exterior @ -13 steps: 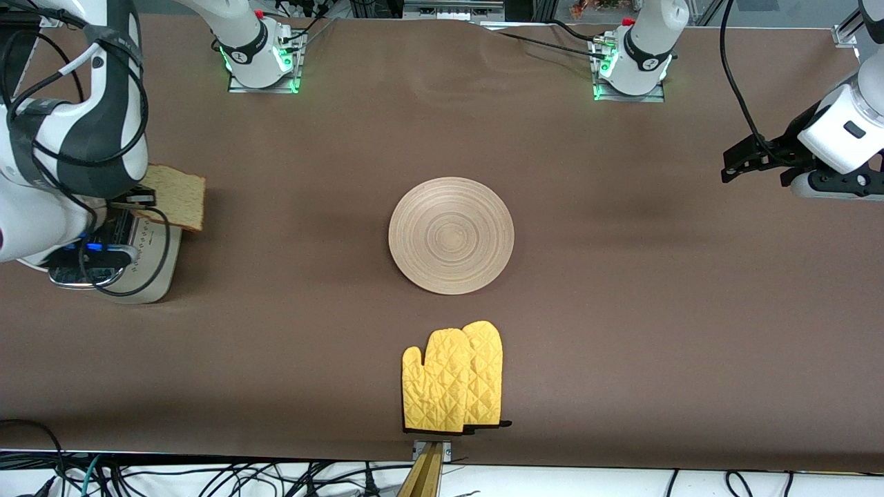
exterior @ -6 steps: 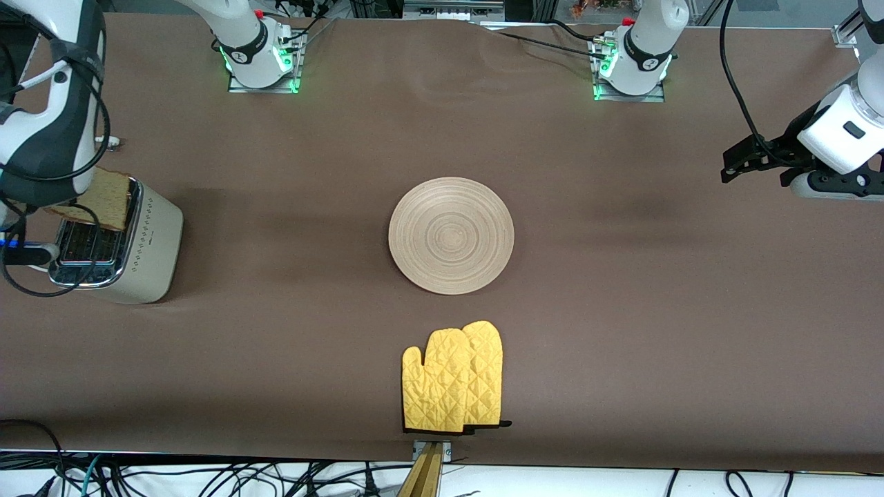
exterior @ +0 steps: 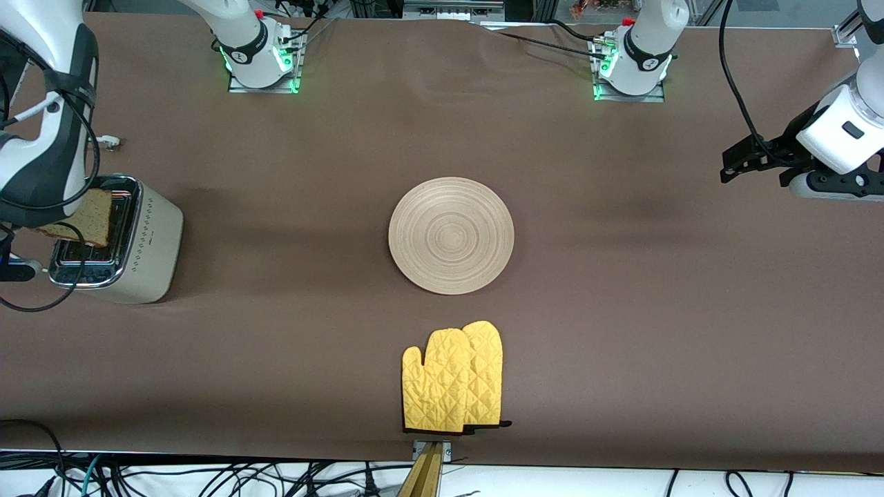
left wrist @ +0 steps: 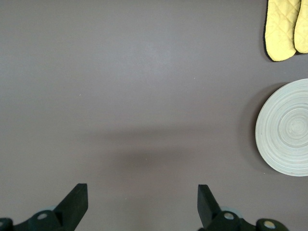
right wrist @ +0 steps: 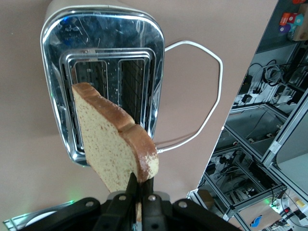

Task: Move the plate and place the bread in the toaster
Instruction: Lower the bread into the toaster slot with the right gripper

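Pinching bread (right wrist: 113, 144) over toaster (right wrist: 106, 62), right gripper (right wrist: 138, 195); slot alignment unclear. Left gripper (left wrist: 142, 204) waits, fingers spread.

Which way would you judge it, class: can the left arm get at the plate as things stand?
Probably yes: the left gripper hangs open over bare table, and nothing lies on or against the plate.
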Controlling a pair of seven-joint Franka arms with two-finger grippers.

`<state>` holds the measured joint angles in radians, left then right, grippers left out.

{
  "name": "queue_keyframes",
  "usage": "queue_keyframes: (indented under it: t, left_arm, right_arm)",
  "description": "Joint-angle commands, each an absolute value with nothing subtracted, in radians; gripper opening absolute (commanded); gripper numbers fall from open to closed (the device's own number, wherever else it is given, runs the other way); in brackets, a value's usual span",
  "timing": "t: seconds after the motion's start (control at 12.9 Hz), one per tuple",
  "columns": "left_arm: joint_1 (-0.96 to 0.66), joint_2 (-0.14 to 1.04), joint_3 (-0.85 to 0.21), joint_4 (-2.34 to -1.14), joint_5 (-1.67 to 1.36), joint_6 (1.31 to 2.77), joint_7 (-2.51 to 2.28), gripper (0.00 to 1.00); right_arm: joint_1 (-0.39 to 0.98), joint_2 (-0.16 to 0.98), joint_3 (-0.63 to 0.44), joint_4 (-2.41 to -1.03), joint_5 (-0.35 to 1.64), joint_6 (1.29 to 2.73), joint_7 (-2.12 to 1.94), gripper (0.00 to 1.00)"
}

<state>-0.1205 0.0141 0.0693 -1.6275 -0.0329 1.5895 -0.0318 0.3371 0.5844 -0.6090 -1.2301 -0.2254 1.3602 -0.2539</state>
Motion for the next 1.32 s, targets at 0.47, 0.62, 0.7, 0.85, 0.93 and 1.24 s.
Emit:
queue_keyframes:
  t: [0.47, 0.62, 0.7, 0.85, 0.93, 1.24]
  left_arm:
    - [-0.124, 0.023, 0.072, -1.603, -0.052, 1.580, -0.023, 1.00]
    - [-0.124, 0.023, 0.072, -1.603, -0.054, 1.580, -0.023, 1.00]
    - [-0.124, 0.025, 0.072, -1.605, -0.052, 1.580, -0.023, 1.00]
    - [-0.124, 0.023, 0.072, -1.603, -0.052, 1.580, -0.023, 1.00]
    - [-0.124, 0.023, 0.072, -1.603, -0.052, 1.580, -0.023, 1.00]
    - [-0.124, 0.023, 0.072, -1.603, -0.052, 1.578, -0.023, 1.00]
  right_arm:
    - [0.331, 0.623, -0.609, -1.230, -0.238, 1.442, -0.258, 0.00]
    - [0.331, 0.632, -0.606, -1.232, -0.233, 1.453, -0.253, 0.00]
    - [0.333, 0.637, -0.604, -1.232, -0.232, 1.454, -0.252, 0.00]
    - [0.333, 0.646, -0.603, -1.235, -0.230, 1.460, -0.244, 0.00]
    - [0.336, 0.647, -0.603, -1.238, -0.218, 1.460, -0.232, 0.00]
    - [0.344, 0.647, -0.603, -1.264, -0.206, 1.457, -0.174, 0.00]
